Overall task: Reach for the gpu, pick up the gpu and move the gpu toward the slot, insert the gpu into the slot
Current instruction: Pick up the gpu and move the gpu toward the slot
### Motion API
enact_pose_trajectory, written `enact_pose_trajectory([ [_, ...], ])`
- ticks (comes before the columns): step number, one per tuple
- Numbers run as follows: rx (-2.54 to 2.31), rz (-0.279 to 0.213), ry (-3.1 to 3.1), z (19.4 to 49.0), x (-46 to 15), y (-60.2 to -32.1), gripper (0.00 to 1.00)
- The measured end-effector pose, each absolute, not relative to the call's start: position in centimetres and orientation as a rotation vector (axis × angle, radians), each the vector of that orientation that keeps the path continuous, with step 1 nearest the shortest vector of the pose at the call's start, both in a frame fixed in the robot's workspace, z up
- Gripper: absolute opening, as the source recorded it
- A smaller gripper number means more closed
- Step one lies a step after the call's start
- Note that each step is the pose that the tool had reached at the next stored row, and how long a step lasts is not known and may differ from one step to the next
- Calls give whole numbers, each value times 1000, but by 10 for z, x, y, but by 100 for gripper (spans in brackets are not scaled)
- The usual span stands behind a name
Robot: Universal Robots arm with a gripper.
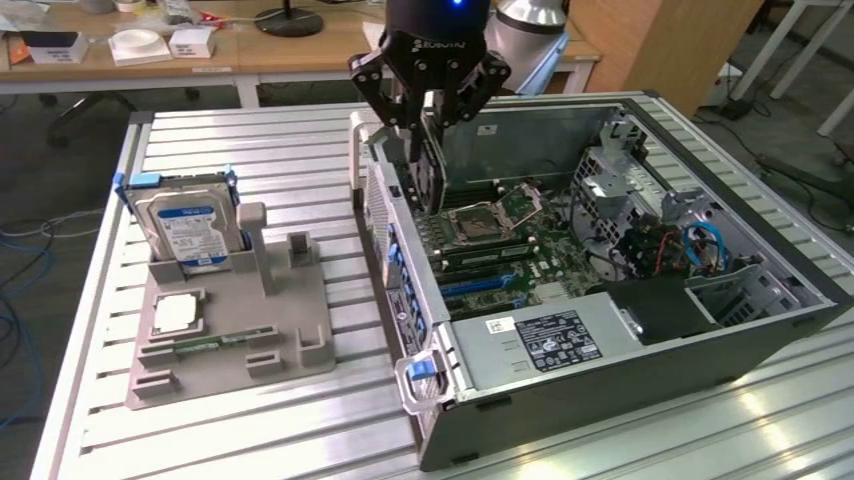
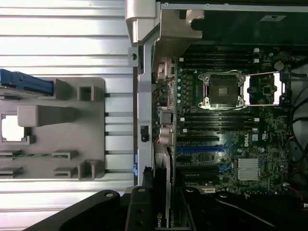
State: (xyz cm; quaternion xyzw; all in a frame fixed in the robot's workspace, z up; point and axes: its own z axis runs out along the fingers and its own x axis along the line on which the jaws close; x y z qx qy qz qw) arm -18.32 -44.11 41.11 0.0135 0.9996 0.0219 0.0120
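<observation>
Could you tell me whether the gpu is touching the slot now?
Apart. In the exterior view the gripper holds the gpu over the open case, with the blue slot lying uncovered well clear of it.

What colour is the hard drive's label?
Blue and white; the hard drive's label shows best in the exterior view.

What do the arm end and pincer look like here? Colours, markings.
The pincer is black, with angular linked fingers and pale lettering across its body. The wrist above it is black too, with a blue light glowing on it. In the wrist view the pincer is matte black with a round bolt head showing.
</observation>
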Motion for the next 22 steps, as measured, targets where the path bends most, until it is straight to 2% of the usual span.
enact_pose_trajectory([
  [22,42,68,3117,411,-137,-441,27],
])
